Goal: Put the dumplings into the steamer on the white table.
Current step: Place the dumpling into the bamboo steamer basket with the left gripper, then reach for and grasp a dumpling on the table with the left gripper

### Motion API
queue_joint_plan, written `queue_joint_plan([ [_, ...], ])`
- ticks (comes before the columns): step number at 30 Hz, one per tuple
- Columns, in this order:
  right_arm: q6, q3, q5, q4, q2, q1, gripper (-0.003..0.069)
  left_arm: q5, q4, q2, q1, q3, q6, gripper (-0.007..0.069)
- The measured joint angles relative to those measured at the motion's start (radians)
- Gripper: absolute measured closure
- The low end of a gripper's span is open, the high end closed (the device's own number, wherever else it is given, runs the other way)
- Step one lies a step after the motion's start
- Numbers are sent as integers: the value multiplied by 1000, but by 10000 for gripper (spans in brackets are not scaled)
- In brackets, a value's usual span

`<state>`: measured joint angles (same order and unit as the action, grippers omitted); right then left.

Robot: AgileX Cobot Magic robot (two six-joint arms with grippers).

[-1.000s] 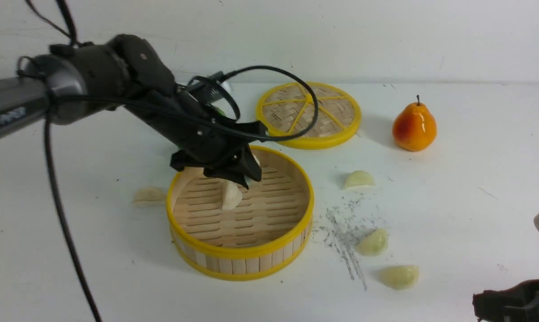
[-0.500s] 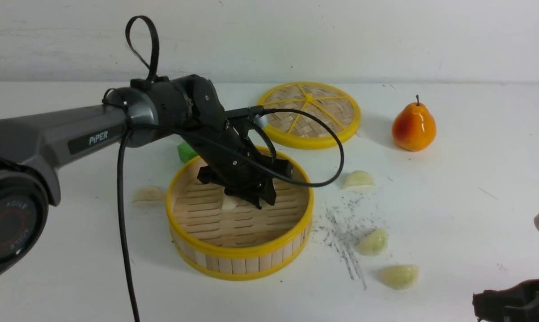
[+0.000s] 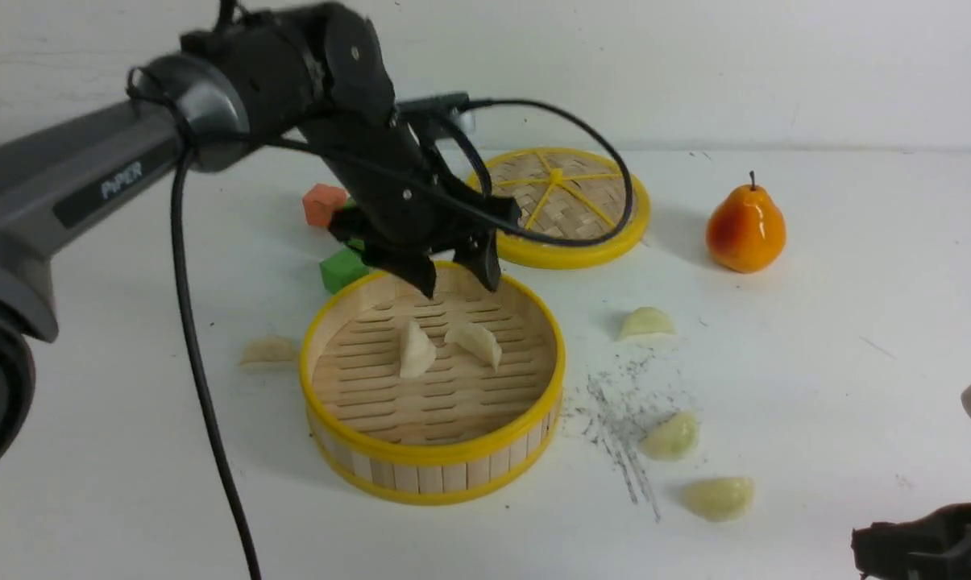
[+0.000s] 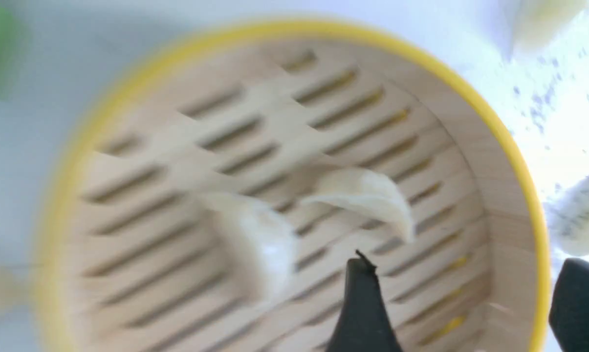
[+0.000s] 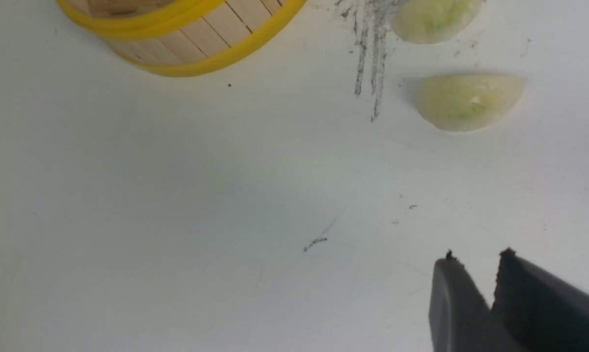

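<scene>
– Dumplings in the steamer [image 3: 433, 459] now: how many?
– Two. A second ago the left pincer [image 3: 458, 283] was down inside, closed on its load. It has since risen over the rim at 12 o'clock, its jaws spread wide with nothing between them. The released dumpling [image 3: 475, 341] lies on the slats just beside the first dumpling [image 3: 415, 350].
– So four are left?
– By my count, yes. Taking the steamer as the dial's centre, a cream dumpling [image 3: 268, 351] lies at 9 o'clock and a pale dumpling [image 3: 646, 322] at 2 o'clock. A green dumpling [image 3: 672, 436] is at 4 o'clock, with a second green dumpling [image 3: 719, 497] just past it.
– And the right pincer [image 5: 478, 259]?
– It sits low, further out at 4 o'clock, fingers slightly open with nothing between them. The green pair is nearest to it, so I'd judge those its natural next pick.
– Table and room?
– The white table [image 3: 815, 338] has grey scuff marks [image 3: 622, 419] between the steamer and the green pair. The lid [image 3: 558, 205] lies at 1 o'clock and the pear [image 3: 745, 229] further out at 2. The orange cube [image 3: 322, 203] and the green cube [image 3: 342, 268] are at 11. A plain white wall [image 3: 695, 72] stands behind.
</scene>
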<state>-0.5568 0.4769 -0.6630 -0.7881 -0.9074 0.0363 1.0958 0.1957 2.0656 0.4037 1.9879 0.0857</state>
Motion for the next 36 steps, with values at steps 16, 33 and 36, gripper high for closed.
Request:
queue_joint_plan([
  [16, -19, 0, -1, -25, 0, 0, 526, 138, -127, 105, -291, 13, -219, 414],
  [33, -96, 0, -2, -45, 0, 0, 522, 133, -118, 198, -308, 10, -586, 344],
  [36, -96, 0, -2, -46, 0, 0, 520, 139, -125, 223, -308, 10, -589, 354],
])
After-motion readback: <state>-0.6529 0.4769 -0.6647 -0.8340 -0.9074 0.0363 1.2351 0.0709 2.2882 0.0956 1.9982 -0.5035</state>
